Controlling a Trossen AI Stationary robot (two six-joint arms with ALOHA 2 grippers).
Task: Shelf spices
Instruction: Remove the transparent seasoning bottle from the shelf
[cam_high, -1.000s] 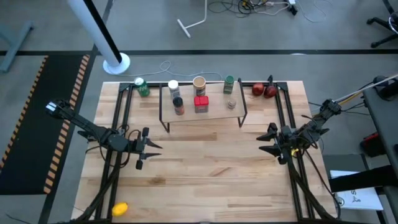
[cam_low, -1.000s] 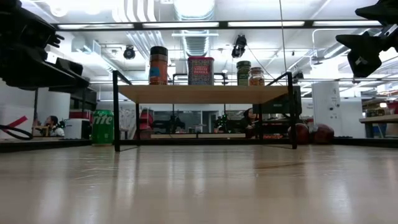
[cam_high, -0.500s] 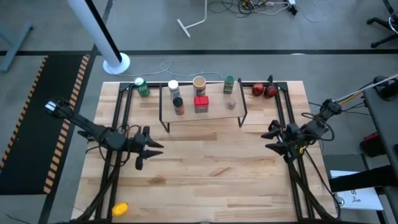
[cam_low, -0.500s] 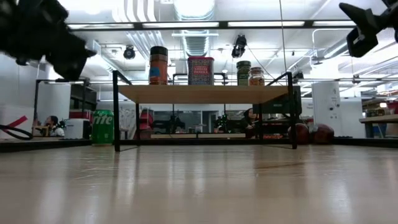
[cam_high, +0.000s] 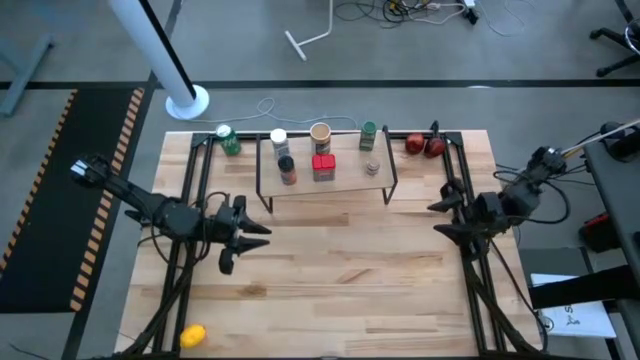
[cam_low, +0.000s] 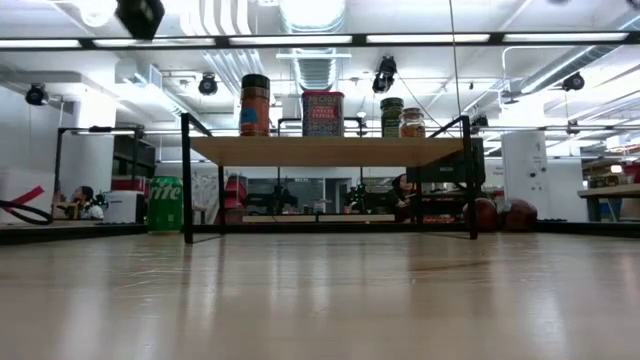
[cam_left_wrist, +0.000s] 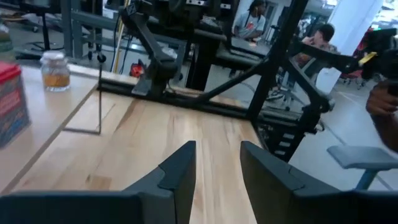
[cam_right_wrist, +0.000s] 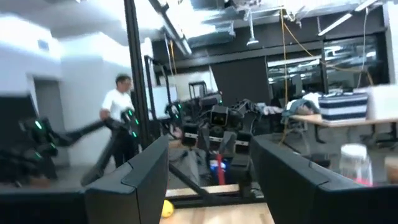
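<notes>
**Six spices up on the shelf, both arms drawn back**

Looking straight down on a wooden table (cam_high: 330, 270), taking the shelf (cam_high: 325, 190) as landmark and moving left to right.

By the shelf's left end and nearer the front edge: left gripper (cam_high: 252, 237), fingers spread, nothing between them. Pointing right across bare wood, apparently parked clear of the rack rather than reaching for it.

Just beyond the shelf's left rear corner: a green can (cam_high: 228, 140), standing on the table, not on the shelf.

On the shelf's pale top, all upright and apart from one another: white-capped jar (cam_high: 279, 141), dark-capped brown jar (cam_high: 287, 170), tan round-lidded tub (cam_high: 320, 135), red square tin (cam_high: 322, 166), green-capped jar (cam_high: 368, 134), small clear grey-capped jar (cam_high: 372, 167). Set in two loose rows, likely to leave finger room around each. Judging by this, shelving looks finished.

Just past the shelf's right rear corner: two red fruits (cam_high: 424, 145) on the table.

Well right of the shelf: right gripper (cam_high: 447, 207), fingers wide, holding nothing.

Against half a second earlier: right gripper closer to the back of the table and farther right; left gripper slightly closer to the shelf; both arms gone from the table-level view except a dark scrap at its top left. Jars unmoved.
</notes>
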